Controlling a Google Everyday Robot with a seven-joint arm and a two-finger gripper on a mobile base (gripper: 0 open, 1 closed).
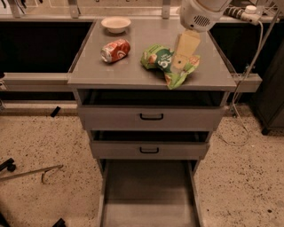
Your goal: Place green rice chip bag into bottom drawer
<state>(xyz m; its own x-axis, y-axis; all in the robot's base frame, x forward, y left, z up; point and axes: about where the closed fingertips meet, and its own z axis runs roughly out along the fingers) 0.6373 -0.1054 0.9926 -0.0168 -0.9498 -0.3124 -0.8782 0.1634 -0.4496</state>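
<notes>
The green rice chip bag (162,60) lies crumpled on the grey cabinet top (133,71), right of centre. My gripper (179,62) reaches down from the white arm head (202,13) at the top right. It sits over the bag's right half; how far above its surface, if at all, I cannot tell, nor whether it holds the bag. The bottom drawer (148,195) is pulled out toward the camera, a wide shallow tray with a bare grey floor.
A red-orange soda can (115,50) lies on its side left of the bag, and a white bowl (116,24) stands behind it. The two upper drawers (151,116) (149,150) stick out slightly. A cable (242,111) hangs at the right. A metal rod (31,172) lies on the floor at the left.
</notes>
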